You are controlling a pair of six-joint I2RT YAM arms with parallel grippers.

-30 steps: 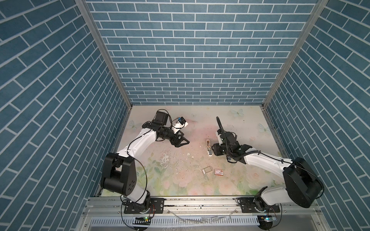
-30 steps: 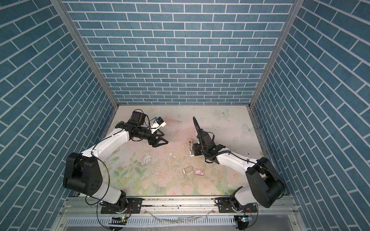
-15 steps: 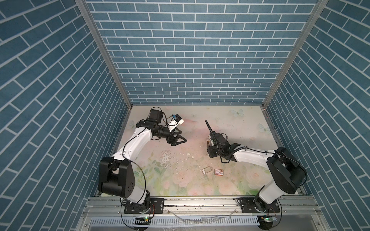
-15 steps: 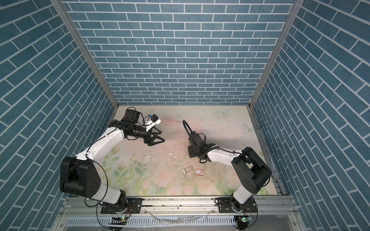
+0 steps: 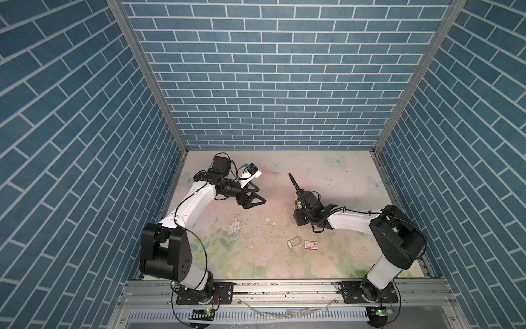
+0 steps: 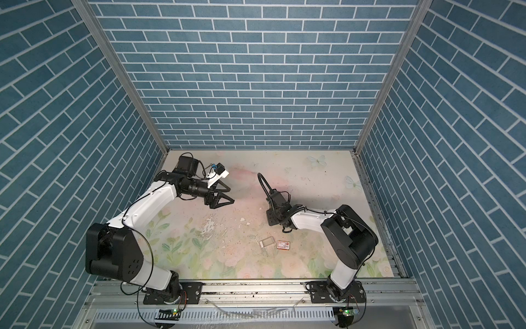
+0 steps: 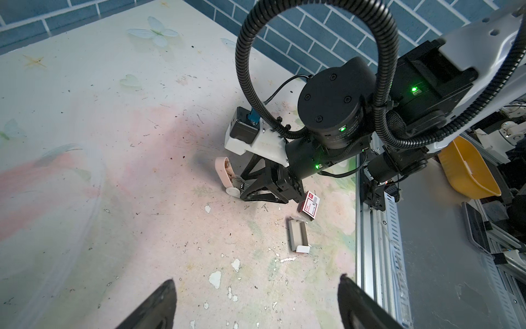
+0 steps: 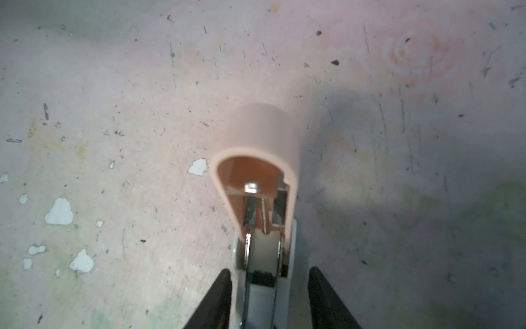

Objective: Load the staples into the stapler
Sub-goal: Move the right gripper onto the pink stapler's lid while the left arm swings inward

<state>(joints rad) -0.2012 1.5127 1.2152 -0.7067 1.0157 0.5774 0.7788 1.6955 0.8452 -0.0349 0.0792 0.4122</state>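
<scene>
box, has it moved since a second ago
No. The box lies where it lay in a top view, next to the tray, same gap to the front rail.

Stapler (image 7: 224, 175) centre-right — tray (image 5: 293, 242) just left of box (image 5: 311, 245), both in front of stapler.

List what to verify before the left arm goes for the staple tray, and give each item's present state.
1. Left gripper open and empty: ok.
2. Stapler lid swung up, inside exposed: ok.
3. Right gripper flanks the stapler's white base; firm clamp: cannot tell.
4. Grey tray lies clear of the right gripper: ok.
5. Staple strips inside the tray: cannot tell.
6. Red-and-white box beside the tray, not on it: ok.
</scene>
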